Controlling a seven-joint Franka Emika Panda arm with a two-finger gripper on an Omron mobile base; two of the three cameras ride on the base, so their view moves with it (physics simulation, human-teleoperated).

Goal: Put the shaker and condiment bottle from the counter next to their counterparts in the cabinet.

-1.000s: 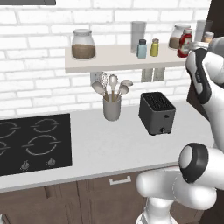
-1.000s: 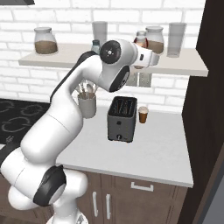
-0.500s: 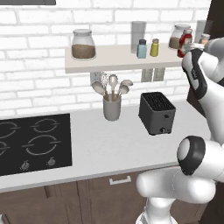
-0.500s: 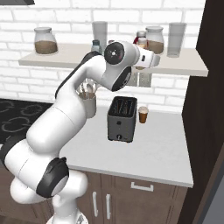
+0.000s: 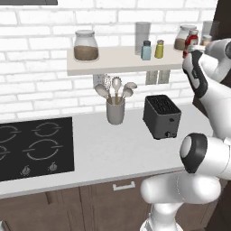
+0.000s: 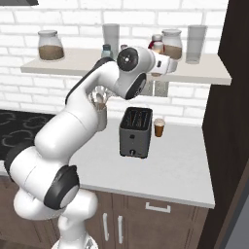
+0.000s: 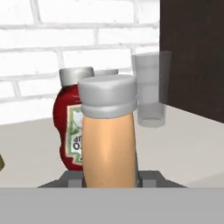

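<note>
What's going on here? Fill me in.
The white arm has its gripper shut on the condiment bottle and holds it up at the cream wall shelf, right in front of the red bottle it belongs beside. A clear glass stands further back on the shelf. The blue-grey shaker already stands next to the yellow-green shaker. The bottle is not yet released. A small brown lidded cup stands on the counter by the toaster.
</note>
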